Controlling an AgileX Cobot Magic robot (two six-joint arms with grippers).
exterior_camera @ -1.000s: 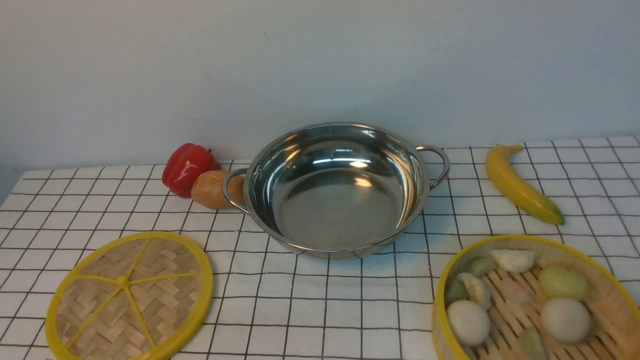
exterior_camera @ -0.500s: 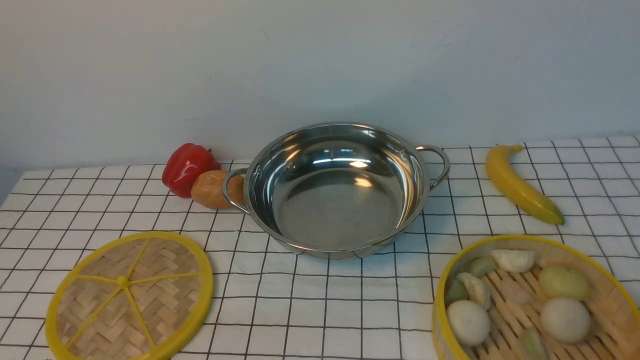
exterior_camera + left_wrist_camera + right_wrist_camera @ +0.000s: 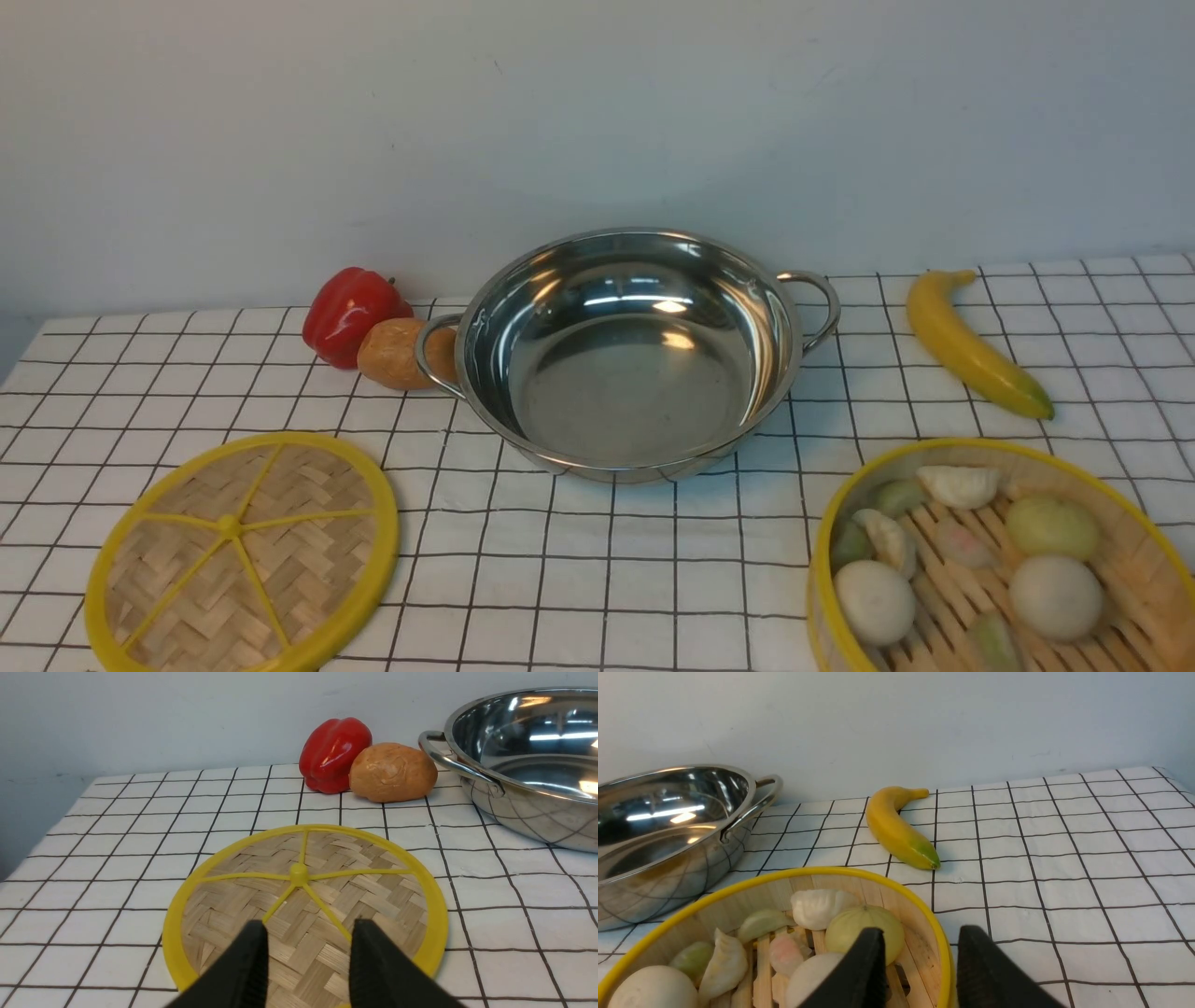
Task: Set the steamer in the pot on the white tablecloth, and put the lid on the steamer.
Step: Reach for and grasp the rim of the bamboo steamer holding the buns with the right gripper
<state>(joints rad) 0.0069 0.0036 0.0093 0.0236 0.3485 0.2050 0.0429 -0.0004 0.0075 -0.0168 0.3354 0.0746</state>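
Counts: I see one pot (image 3: 495,359), one lid (image 3: 243,551), one steamer (image 3: 990,445), one red pepper (image 3: 350,313), one brown potato (image 3: 397,353), one banana (image 3: 971,345); roughly nine toy dumplings (image 3: 1056,597).
Places: all rest on the white tablecloth (image 3: 653,579); pot mid-back and empty, lid front left, steamer front right, each apart from the pot.
Wrist views only: both grippers.
Left gripper (image 3: 308,924): spread, holding nothing, over the lid's near part.
Right gripper (image 3: 920,931): spread, holding nothing, the steamer's rim beyond and below its fingers.
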